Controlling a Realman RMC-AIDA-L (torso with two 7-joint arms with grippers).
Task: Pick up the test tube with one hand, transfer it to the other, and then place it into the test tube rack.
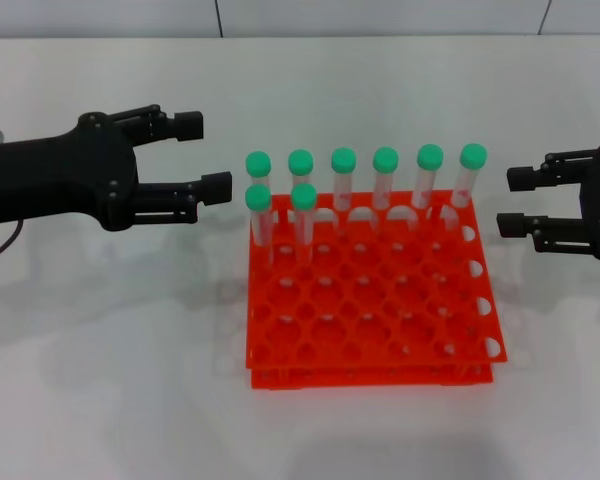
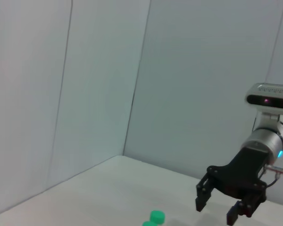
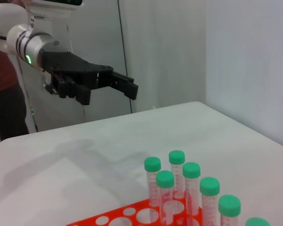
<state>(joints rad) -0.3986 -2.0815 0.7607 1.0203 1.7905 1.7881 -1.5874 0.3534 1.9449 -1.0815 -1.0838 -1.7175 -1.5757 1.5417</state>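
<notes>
Head view: left gripper (image 1: 208,155) and right gripper (image 1: 518,202) spread and holding nothing, flanking orange rack (image 1: 370,300) where eight green-capped tubes (image 1: 343,180) stand upright in the far rows. Left wrist view: right gripper (image 2: 221,208) splayed above two caps. Right wrist view: left gripper (image 3: 127,85) bare-fingered beyond the tubes (image 3: 191,186), likely clear of them for safety.

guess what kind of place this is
Probably a lab bench or robot test setup: an orange test tube rack holds green-capped tubes on a plain white table, with the left hand and right hand open on either side.
</notes>
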